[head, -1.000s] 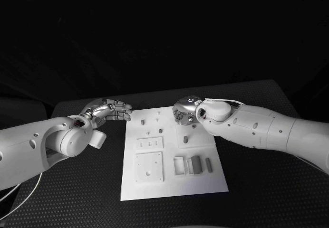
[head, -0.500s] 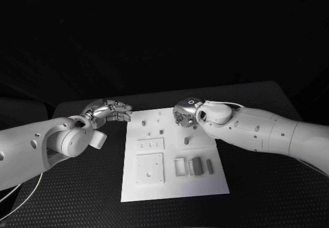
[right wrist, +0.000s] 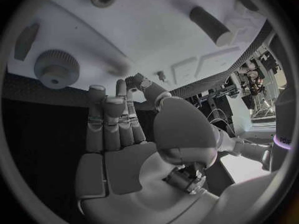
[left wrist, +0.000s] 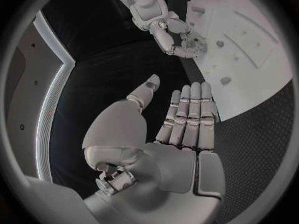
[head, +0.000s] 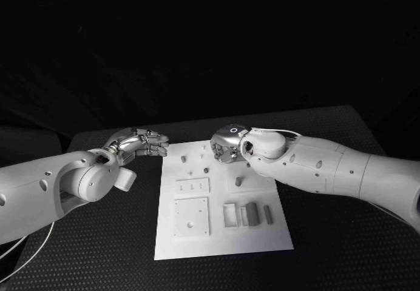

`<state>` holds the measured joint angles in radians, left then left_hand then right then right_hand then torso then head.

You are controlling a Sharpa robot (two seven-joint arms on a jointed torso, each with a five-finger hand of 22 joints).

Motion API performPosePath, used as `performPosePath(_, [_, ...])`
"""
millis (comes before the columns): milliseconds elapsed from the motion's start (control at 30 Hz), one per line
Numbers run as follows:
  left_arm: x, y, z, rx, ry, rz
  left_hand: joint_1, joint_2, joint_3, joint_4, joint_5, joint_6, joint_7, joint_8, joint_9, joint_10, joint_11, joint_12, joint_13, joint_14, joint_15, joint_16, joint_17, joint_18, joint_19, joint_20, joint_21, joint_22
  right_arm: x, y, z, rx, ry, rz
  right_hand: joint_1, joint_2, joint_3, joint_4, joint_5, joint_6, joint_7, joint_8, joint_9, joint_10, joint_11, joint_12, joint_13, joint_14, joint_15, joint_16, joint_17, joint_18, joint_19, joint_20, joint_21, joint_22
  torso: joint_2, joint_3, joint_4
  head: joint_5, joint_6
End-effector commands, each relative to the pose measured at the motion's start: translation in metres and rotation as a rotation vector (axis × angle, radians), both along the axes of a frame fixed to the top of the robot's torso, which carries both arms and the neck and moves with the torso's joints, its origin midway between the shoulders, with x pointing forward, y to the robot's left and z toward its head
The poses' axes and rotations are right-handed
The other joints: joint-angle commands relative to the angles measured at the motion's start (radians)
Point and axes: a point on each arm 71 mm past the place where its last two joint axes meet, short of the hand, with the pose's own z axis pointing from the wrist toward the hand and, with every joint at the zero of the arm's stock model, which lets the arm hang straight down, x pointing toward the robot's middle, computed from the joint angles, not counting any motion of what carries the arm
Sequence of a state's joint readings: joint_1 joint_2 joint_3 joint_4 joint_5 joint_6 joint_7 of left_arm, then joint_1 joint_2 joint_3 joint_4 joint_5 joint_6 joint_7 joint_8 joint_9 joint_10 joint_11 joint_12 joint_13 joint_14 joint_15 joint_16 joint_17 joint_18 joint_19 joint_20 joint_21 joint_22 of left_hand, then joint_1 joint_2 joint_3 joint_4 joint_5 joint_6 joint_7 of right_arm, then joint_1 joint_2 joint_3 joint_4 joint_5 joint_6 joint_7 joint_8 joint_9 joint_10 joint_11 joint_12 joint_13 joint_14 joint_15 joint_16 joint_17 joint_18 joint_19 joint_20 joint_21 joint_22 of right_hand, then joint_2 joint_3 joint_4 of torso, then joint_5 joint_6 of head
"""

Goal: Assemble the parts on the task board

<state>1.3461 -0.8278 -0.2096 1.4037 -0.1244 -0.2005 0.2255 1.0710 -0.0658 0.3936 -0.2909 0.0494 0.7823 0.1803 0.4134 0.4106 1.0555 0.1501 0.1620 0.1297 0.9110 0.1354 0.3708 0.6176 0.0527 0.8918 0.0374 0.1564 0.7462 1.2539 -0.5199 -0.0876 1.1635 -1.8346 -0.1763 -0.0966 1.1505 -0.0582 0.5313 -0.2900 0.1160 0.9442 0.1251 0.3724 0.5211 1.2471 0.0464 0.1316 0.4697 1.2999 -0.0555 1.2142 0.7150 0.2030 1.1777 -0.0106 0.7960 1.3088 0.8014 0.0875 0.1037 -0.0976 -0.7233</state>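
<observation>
The white task board [head: 221, 241] lies in the middle of the black table. Small grey parts stand on it: pegs [head: 203, 168] near its far end and upright blocks [head: 252, 213] toward its near right. My right hand [head: 226, 144] hovers over the board's far end, fingers curled and holding nothing. Its wrist view shows the hand [right wrist: 115, 134] over the board [right wrist: 143, 30], near a knurled round knob [right wrist: 56, 67] and a dark peg [right wrist: 209, 24]. My left hand [head: 140, 142] is beside the board's far left corner, empty, with fingers [left wrist: 187, 114] extended.
Recessed plates [head: 191, 215] sit in the board's left half. Black table mat [head: 350, 242] surrounds the board on all sides. In the left wrist view the right hand [left wrist: 177, 35] hangs over the board's [left wrist: 261, 69] far edge.
My right hand has shifted a little to the left over the board's far end. The left hand has stayed where it was.
</observation>
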Motion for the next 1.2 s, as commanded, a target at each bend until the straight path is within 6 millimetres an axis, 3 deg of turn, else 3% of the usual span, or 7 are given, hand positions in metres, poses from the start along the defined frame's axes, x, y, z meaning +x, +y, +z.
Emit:
performPosePath(33, [0.0,-0.002,0.001,-0.01,-0.002,-0.008,-0.003,-0.001,-0.006,0.001,0.0,-0.002,0.007,-0.007,-0.001,0.0,0.006,-0.006,-0.001,0.005,-0.004,-0.005,0.002,0.003,0.004,-0.003,-0.004,-0.002,0.002,0.005,0.002,-0.029,-0.027,-0.006,-0.012,-0.002,0.001,0.003,0.003,0.002,0.008,-0.002,-0.002,0.002,0.006,0.001,0.002,-0.001,-0.004,0.007,-0.002,0.059,0.002,-0.004,0.005,0.021,0.0,-0.0016,0.072,0.003,0.002])
performPosePath(367, [0.001,-0.005,0.002,-0.011,-0.003,-0.012,-0.002,-0.002,-0.006,0.001,0.0,-0.003,0.008,-0.008,-0.001,0.0,0.007,-0.008,-0.002,0.005,-0.004,-0.007,0.003,0.003,0.005,-0.003,-0.005,-0.002,0.011,0.027,0.013,-0.005,-0.069,-0.004,-0.019,-0.005,0.004,0.006,0.004,0.004,0.008,-0.005,-0.001,0.004,0.005,-0.001,0.006,-0.001,-0.004,0.009,-0.003,0.059,0.003,-0.004,0.007,0.02,0.0,-0.0012,0.0697,0.014,0.012])
performPosePath(567, [0.001,-0.006,0.002,-0.012,-0.003,-0.013,-0.002,-0.002,-0.006,0.001,0.0,-0.003,0.008,-0.008,-0.002,0.0,0.007,-0.008,-0.002,0.005,-0.004,-0.007,0.003,0.002,0.005,-0.003,-0.005,-0.002,0.015,0.029,0.018,0.004,-0.11,-0.019,-0.021,-0.007,0.005,0.005,0.004,0.005,0.007,-0.006,-0.001,0.004,0.005,-0.002,0.007,-0.001,-0.004,0.01,-0.003,0.059,0.003,-0.005,0.007,0.02,0.001,-0.0007,0.0701,0.016,0.017])
performPosePath(1200, [0.005,-0.011,0.002,-0.011,-0.008,-0.019,0.001,-0.002,-0.005,0.001,0.0,-0.003,0.009,-0.009,-0.002,0.001,0.007,-0.01,-0.002,0.006,-0.004,-0.008,0.004,0.002,0.006,-0.004,-0.007,-0.003,0.018,0.049,0.017,0.008,-0.167,0.016,-0.023,-0.017,0.011,0.004,0.003,0.008,0.007,-0.009,0.001,0.007,0.004,-0.005,0.013,-0.001,-0.005,0.015,-0.005,0.059,0.005,-0.008,0.01,0.02,0.001,0.0026,0.07,0.027,0.017])
